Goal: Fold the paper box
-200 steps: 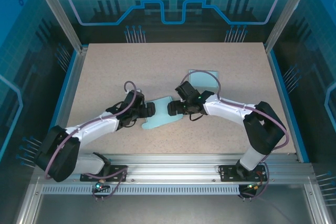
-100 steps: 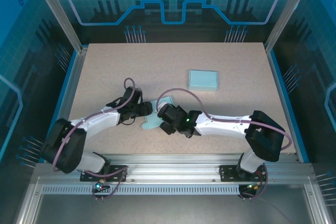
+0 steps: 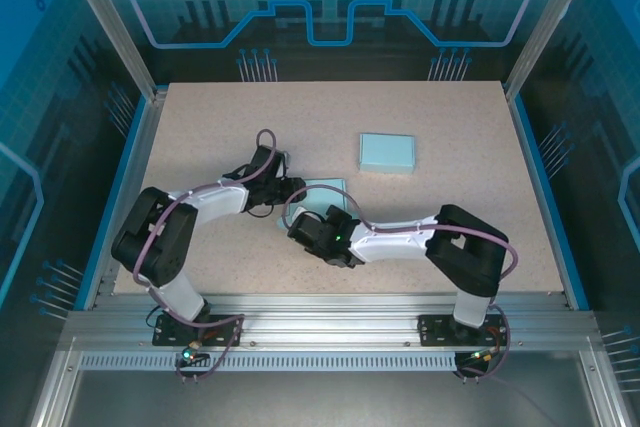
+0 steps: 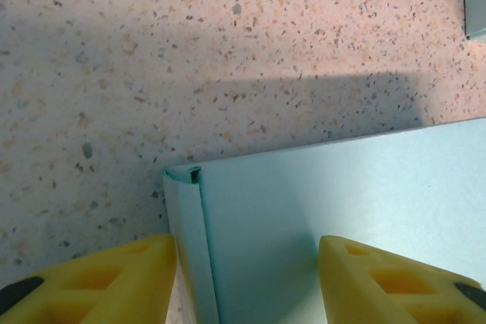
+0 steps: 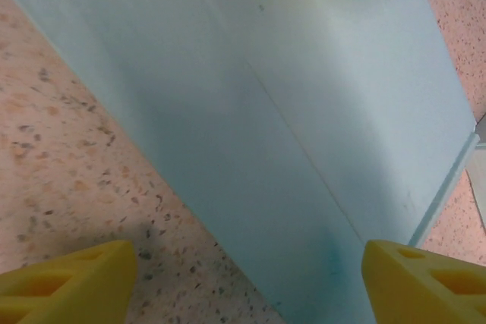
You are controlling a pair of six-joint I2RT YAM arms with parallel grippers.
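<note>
Bringing the right gripper [image 3: 303, 227] round to the near side of the pale blue flat paper box sheet [image 3: 325, 190], jaws spread, gripping nothing. Shifting that sheet farther up the speckled beige table [image 3: 200, 127], now squared into a rectangle; probably setting one fold. Straddling its left edge with the left gripper [image 3: 290, 189], likewise released. Catching, in the left wrist view, a curled folded lip [image 4: 186, 225] unreadable from above. Leaving a second pale blue folded box [image 3: 387, 152] lying farther back, slightly right of centre.

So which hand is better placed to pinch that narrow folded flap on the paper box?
Left, probably. The left hand is open, with the folded flap at the corner of the paper box between its fingers. The right hand, also open, faces a flat creased panel.
</note>
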